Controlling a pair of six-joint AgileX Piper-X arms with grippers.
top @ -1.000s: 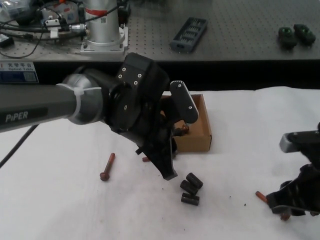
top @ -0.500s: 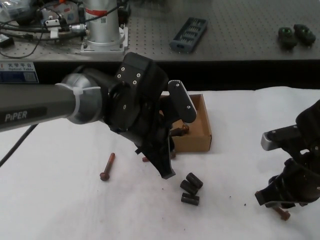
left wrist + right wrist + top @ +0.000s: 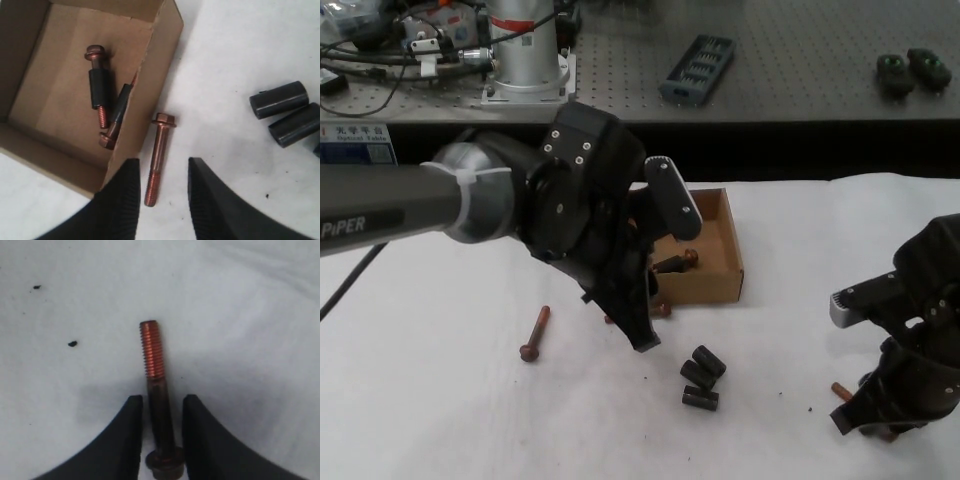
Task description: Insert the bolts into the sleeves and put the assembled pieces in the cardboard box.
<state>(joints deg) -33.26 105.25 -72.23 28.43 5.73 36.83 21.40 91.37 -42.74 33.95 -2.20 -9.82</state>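
White cloth covers the desk [image 3: 440, 400]. Well to the right of the cardboard box [image 3: 725, 270], the right claw [image 3: 160, 400] has shifted inward and now straddles a loose bolt [image 3: 152, 350], fingers released; a pickup looks close. The left claw [image 3: 162, 162], also released, hovers over a second bolt [image 3: 159, 155] just beside the box.

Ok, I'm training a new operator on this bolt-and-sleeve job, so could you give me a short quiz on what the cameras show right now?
1. How many loose sleeves lie on the white cloth?
2. True or false: the cardboard box holds two assembled pieces.
3. What lies between the fingers of the right gripper? A: a sleeve. B: a bolt. C: an assembled piece.

Key: 1, three. 2, true. 3, B.
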